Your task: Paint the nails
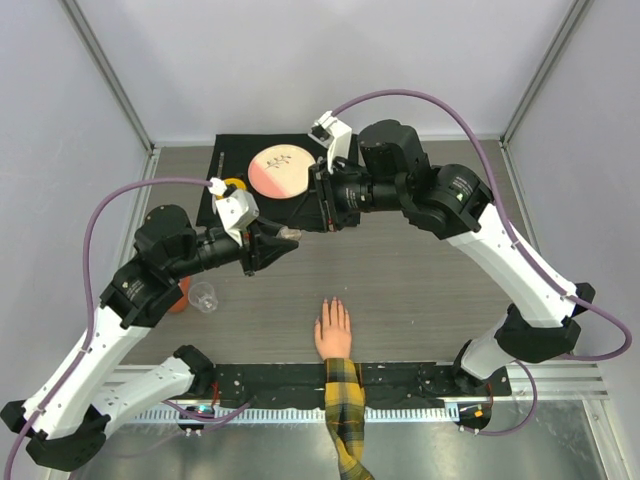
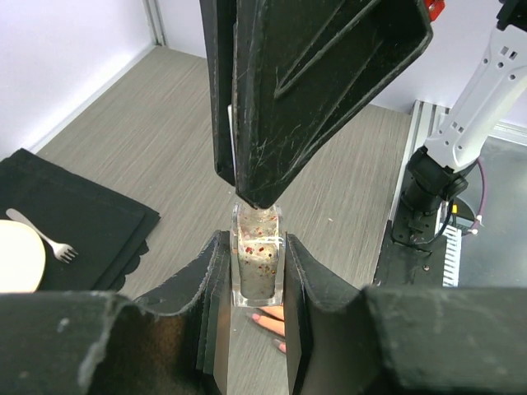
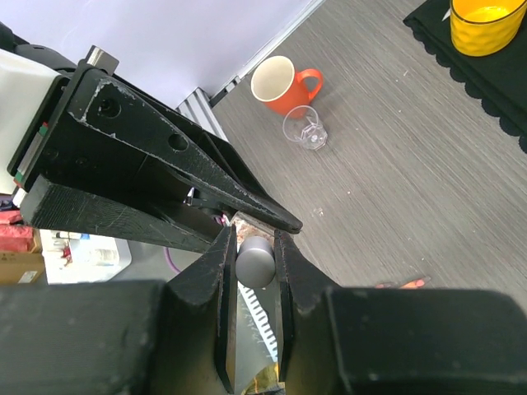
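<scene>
Nails point(image 1: 331, 303) rest on the tabletop point(image 1: 430, 290); beyond them left tool point(image 1: 283, 240) grips the polish bottle point(image 2: 258, 271), right tool point(image 3: 255, 247) clamps its cap point(image 3: 254, 260)

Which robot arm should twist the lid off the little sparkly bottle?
Probably right. The right gripper pinches the grey cap, while the left gripper clamps the bottle below it, so left can only hold it steady.

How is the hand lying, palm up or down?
Palm down. The hand lies flat on the table, and the nails face up.
</scene>
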Motion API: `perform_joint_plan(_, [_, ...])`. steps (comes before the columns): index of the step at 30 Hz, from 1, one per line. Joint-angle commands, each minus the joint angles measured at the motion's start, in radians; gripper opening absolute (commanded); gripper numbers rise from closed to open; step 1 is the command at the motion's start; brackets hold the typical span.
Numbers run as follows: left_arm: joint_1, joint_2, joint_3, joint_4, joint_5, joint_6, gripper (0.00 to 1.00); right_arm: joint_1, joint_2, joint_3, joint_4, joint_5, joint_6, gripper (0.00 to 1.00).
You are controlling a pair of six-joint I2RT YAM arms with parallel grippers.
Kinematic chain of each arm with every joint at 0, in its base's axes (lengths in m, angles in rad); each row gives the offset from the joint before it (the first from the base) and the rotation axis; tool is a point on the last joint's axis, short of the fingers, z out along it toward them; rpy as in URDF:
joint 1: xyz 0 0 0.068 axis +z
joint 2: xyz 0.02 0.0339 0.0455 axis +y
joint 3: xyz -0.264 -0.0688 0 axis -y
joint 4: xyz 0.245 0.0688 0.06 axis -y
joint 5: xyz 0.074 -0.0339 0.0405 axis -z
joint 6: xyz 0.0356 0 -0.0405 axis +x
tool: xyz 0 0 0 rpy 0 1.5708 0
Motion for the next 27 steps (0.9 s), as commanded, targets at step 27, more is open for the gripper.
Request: perform_joint_plan(27, [-0.004, -0.003, -0.062, 0.315, -0.063, -0.034, 0.00, 0.070, 0.159, 0.265, -0.196, 0.177, 0.078, 0.37])
